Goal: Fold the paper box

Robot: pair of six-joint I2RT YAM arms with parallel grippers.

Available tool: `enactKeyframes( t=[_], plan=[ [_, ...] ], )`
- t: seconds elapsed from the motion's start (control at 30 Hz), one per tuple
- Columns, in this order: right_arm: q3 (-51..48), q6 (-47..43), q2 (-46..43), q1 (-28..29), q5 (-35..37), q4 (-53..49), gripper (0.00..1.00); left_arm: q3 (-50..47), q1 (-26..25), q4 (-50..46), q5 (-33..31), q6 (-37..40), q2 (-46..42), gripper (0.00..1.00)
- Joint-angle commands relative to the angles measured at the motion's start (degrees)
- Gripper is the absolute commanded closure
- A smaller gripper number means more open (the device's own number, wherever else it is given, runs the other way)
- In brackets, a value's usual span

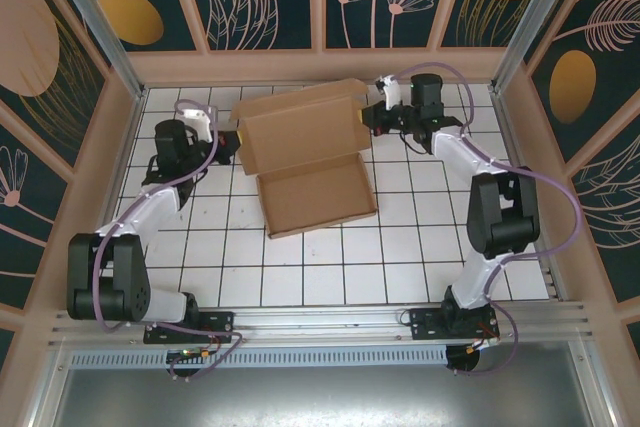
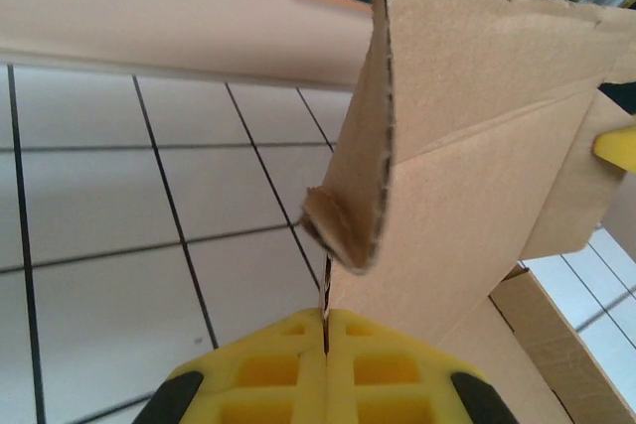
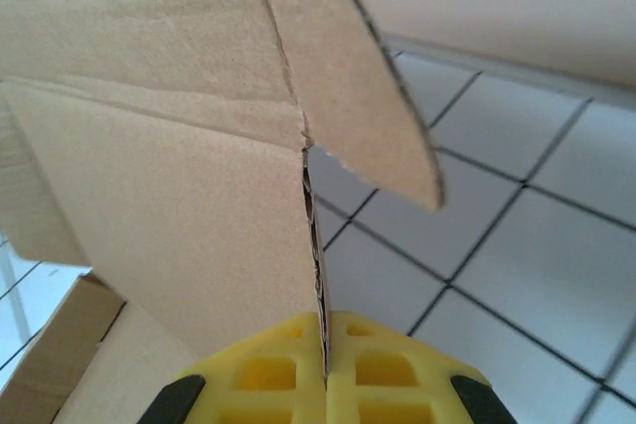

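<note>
The paper box (image 1: 315,197) sat at centre frame on the tiled table (image 1: 420,257); its tray already stood walled, with the lid panel (image 1: 300,127) raised behind it; the left gripper (image 1: 228,143) and right gripper (image 1: 372,117) each pinched a side edge of the lid, jaws pressed together on the cardboard; closing the lid and tucking its flaps looked undone.

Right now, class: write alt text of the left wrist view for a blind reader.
The left gripper, yellow-fingered, is shut on an edge of the paper box, whose side flap curls above the white tiled table.
</note>
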Motion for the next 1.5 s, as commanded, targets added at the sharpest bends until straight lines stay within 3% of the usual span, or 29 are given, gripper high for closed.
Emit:
enactKeyframes(
  t=[0.0,0.13,0.27,0.4,0.5,0.57,0.73,0.87,0.97,1.07,1.2,1.27,1.47],
  plan=[
    [-3.1,3.7,-5.1,0.9,14.8,7.6,1.00,3.6,-3.7,0.9,-10.7,1.9,1.7,1.00],
    [-6.9,6.7,-6.2,1.7,19.8,13.0,1.00,6.4,-6.3,3.7,-20.2,-1.2,4.9,1.00],
    [-7.8,5.9,-5.7,3.0,21.7,13.0,0.96,10.5,-8.4,5.4,-24.0,-2.3,9.0,1.00],
    [-14.2,8.0,-7.6,3.0,24.8,20.9,0.93,12.8,-11.9,5.6,-27.1,0.3,12.1,1.00],
    [-12.6,10.9,-6.0,3.6,28.0,17.9,0.93,12.5,-12.5,6.2,-29.4,-1.7,13.1,1.00],
    [-12.3,12.1,-5.4,3.8,26.2,17.6,0.86,12.5,-12.4,6.3,-30.6,-2.5,13.6,1.00],
    [-10.1,8.5,-5.5,2.1,19.7,13.4,0.73,13.7,-12.5,4.5,-31.1,0.5,13.9,1.00],
    [-7.0,5.4,-4.0,-0.6,9.5,8.6,0.73,13.7,-12.4,4.0,-31.6,4.2,13.3,1.00],
    [-4.7,3.3,-2.0,-1.1,6.8,5.8,0.75,13.6,-12.4,3.5,-30.6,4.8,13.2,1.00],
    [-2.3,1.3,-0.4,-1.0,7.1,3.1,0.74,12.4,-12.4,4.7,-29.3,5.2,12.7,1.00],
    [-1.4,0.2,-0.3,-1.8,8.8,3.1,0.64,11.8,-12.4,4.8,-28.4,6.0,12.4,1.00],
    [-1.4,0.0,-0.7,-2.2,10.4,3.5,0.53,11.5,-12.5,4.8,-27.7,6.6,12.1,1.00],
    [-0.5,-1.5,0.5,-3.3,11.0,3.1,0.44,10.7,-12.5,4.2,-27.3,9.2,11.6,1.00]
  ],
)
